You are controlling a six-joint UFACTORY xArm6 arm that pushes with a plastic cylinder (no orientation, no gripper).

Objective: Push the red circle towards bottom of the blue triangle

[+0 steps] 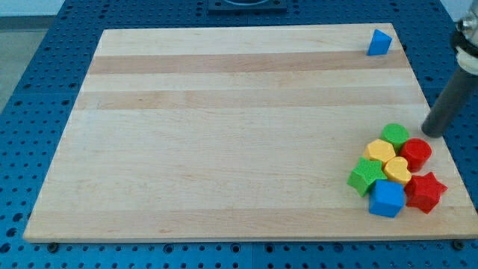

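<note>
The red circle (pixel 416 154) lies in a tight cluster of blocks at the board's lower right. The blue triangle (pixel 379 42) stands alone at the board's top right corner. My tip (pixel 431 132) is at the view's right edge, just above and to the right of the red circle, a small gap apart from it, and to the right of the green circle (pixel 394 136). The rod rises from the tip toward the view's upper right.
The cluster also holds a yellow hexagon (pixel 380 152), a yellow heart (pixel 396 170), a green star (pixel 364 177), a blue cube (pixel 386 199) and a red star (pixel 426 191). The wooden board (pixel 224 134) lies on a blue perforated table (pixel 45 75); its right edge is close to the cluster.
</note>
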